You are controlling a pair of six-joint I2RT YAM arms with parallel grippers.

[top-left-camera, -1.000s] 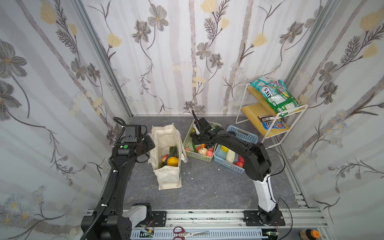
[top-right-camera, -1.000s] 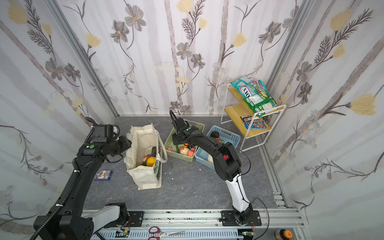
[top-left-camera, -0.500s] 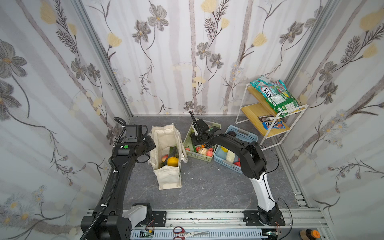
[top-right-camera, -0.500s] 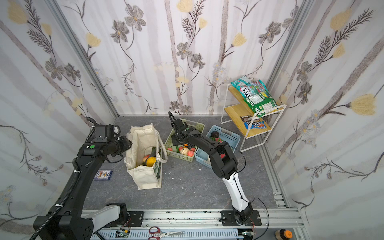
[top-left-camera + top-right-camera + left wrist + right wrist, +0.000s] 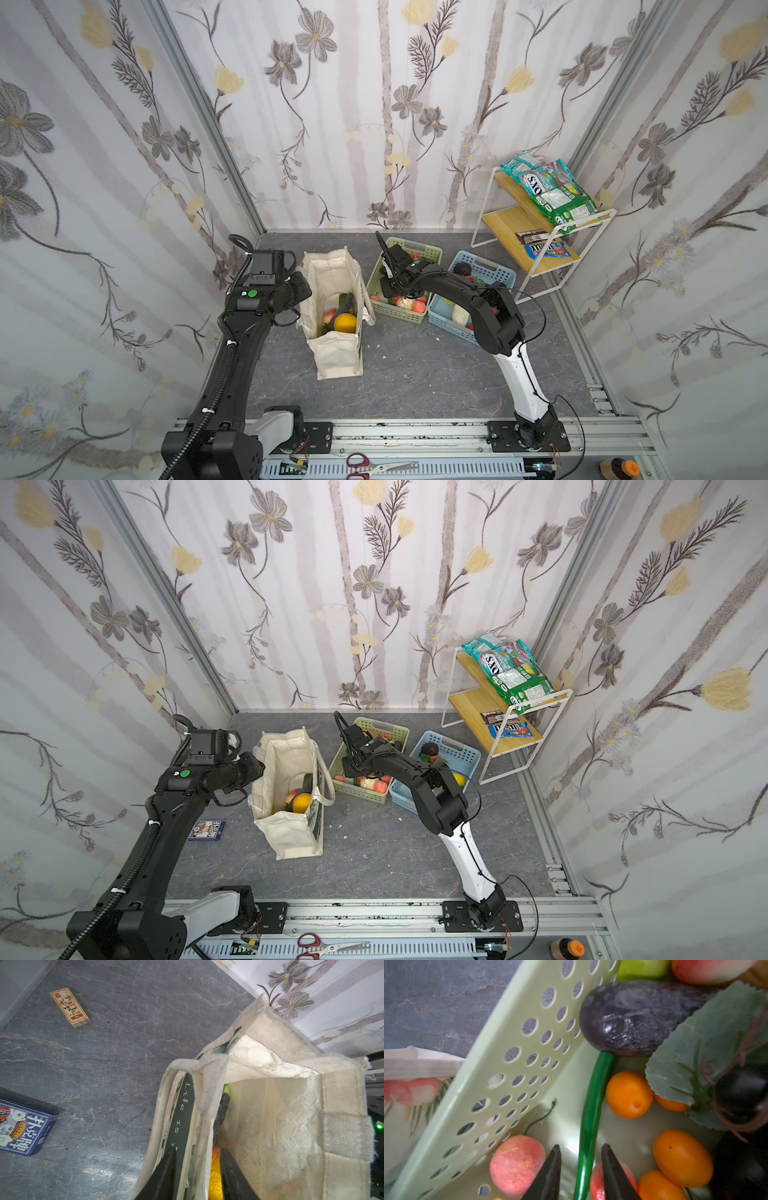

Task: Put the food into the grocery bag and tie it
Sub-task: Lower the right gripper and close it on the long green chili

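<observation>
Left claw (image 5: 197, 1148): part open astride the grocery bag (image 5: 336, 357) wall, likely keeping its mouth spread; grip undeterminable.
Right claw (image 5: 581, 1145): part open around green chilli (image 5: 591, 1105), not touching it, in green basket (image 5: 399, 311) beside bag.
Contents: some food (image 5: 345, 323) inside bag.

Colours and patterns: bag, baskets, produce, surrounds.
Bag (image 5: 332, 357) cream, its band (image 5: 182, 1113) dark green with white lettering, side print pink peach and green leaves; fruit (image 5: 345, 322) inside yellow-orange. Green basket (image 5: 399, 311) pale, dotted with round holes; blue basket (image 5: 492, 270) light. Eggplant (image 5: 633, 1020) dark purple; chilli (image 5: 589, 1126) glossy green; kumquats (image 5: 629, 1095) orange; peach (image 5: 517, 1164) pink-red; leaf (image 5: 706, 1043) dull grey-green. Worktop (image 5: 415, 374) dark grey, veined. Walls (image 5: 374, 104) white with grey and yellow flowers. Card box (image 5: 205, 829) blue.
</observation>
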